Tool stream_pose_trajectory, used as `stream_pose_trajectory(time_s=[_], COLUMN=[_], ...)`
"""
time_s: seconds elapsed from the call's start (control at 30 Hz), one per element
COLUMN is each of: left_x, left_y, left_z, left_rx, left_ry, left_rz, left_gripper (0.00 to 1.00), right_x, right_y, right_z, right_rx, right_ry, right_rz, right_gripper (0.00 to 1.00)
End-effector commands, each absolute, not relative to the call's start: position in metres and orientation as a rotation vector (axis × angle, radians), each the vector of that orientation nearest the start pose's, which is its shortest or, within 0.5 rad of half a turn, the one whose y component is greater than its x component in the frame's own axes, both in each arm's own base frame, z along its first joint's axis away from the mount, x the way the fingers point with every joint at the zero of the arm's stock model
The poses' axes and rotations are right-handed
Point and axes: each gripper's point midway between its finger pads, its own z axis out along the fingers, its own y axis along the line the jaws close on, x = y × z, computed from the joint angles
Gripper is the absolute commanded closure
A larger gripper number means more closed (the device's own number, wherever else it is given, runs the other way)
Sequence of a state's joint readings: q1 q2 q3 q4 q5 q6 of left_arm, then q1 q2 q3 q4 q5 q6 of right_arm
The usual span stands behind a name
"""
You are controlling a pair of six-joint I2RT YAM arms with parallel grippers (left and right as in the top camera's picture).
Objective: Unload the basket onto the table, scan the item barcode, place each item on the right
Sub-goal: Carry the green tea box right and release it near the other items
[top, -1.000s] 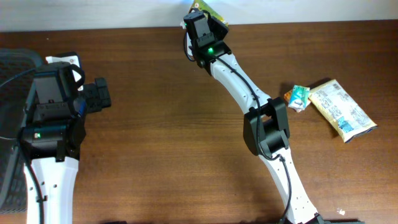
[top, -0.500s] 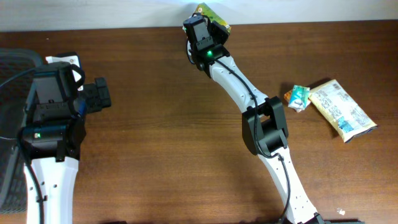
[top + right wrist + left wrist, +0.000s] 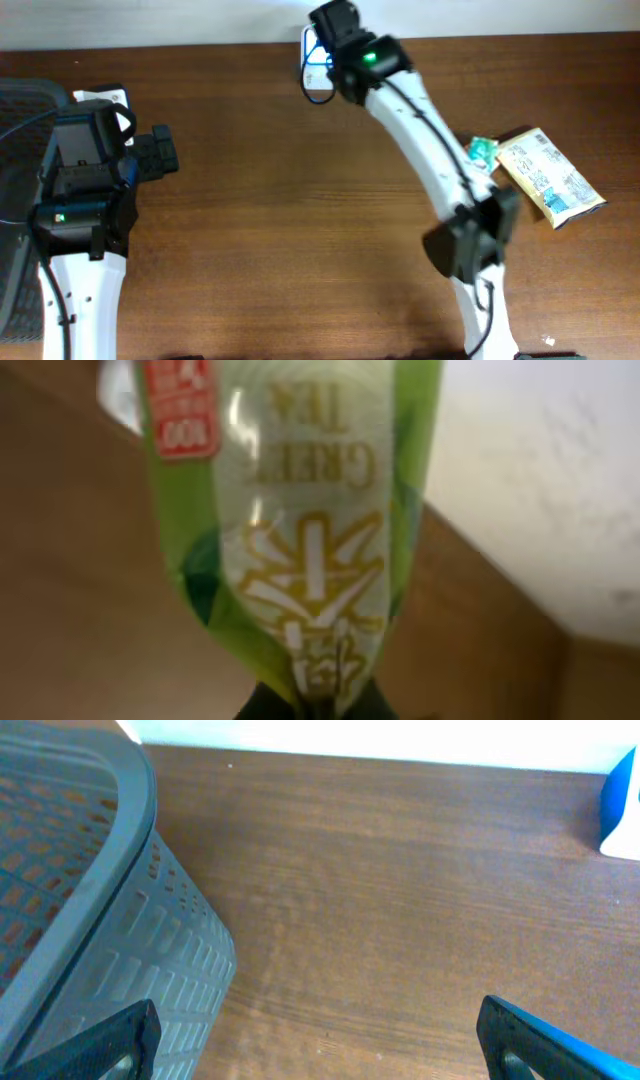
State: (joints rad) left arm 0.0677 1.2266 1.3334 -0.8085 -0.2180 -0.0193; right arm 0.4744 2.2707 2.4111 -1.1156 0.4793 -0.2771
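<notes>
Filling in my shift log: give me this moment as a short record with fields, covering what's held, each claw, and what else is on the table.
Held: green tea packet, in right claw, shut on it
Left claw: open, empty
Left side: grey basket
Right side: beige packet, small green packet
Far edge: blue-and-white box
</notes>
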Motion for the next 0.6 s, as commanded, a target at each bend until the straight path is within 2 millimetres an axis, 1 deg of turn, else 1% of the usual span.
stream_pose_trajectory(time_s=[0.0,0.03,0.07,0.13,0.17,0.23,0.3,0.33,0.37,0.4,0.47,0.5,0.57], left_x=[0.349,0.349,0.349,0.349,0.349,0.349,0.349,0.349,0.349,0.349,0.349,0.349,0.349], left_y=[0.063,0.063,0.063,0.063,0.063,0.063,0.063,0.063,0.063,0.063,0.063,0.063,0.063], left_z=[0.299,0.299,0.299,0.299,0.299,0.299,0.299,0.299,0.299,0.299,0.299,0.299,0.299], left_rx=[-0.212,-0.212,-0.212,-0.212,-0.212,-0.212,-0.212,-0.212,-0.212,-0.212,-0.212,-0.212,-0.212], left_ry=[2.238,2.238,2.238,2.238,2.238,2.238,2.238,2.238,2.238,2.238,2.238,2.238,2.238], left_rz=[0.285,0.285,0.285,0.285,0.285,0.285,0.285,0.285,0.285,0.285,0.285,0.285,0.285], left_gripper=[0.01,0.01,0.01,0.01,0.01,0.01,0.01,0.01,0.01,0.01,0.01,0.01,0.01], right_x=[0.465,0.448,0.427,0.411,0.404,0.396,0.399,0.404,0.403,0.407,0.412,0.414,0.416], right_y=[0.166,0.150,0.126,0.103,0.090,0.066,0.045,0.032,0.023,0.016,-0.001,-0.018,-0.042], right_z=[0.257,0.247,0.230,0.209,0.187,0.147,0.102,0.072,0.053,0.033,0.019,0.014,0.014], right_rx=[-0.360,-0.318,-0.232,-0.187,-0.133,0.008,0.172,0.368,0.536,0.674,0.777,0.865,0.945], right_ry=[2.568,2.672,2.816,2.954,3.037,3.137,3.157,3.120,3.094,3.057,3.001,2.965,2.926], right_rz=[-0.133,-0.142,-0.168,-0.202,-0.217,-0.262,-0.273,-0.260,-0.236,-0.153,-0.127,-0.121,-0.116], right_gripper=[0.96,0.96,0.96,0.96,0.96,0.96,0.96,0.96,0.96,0.96,0.96,0.96,0.96])
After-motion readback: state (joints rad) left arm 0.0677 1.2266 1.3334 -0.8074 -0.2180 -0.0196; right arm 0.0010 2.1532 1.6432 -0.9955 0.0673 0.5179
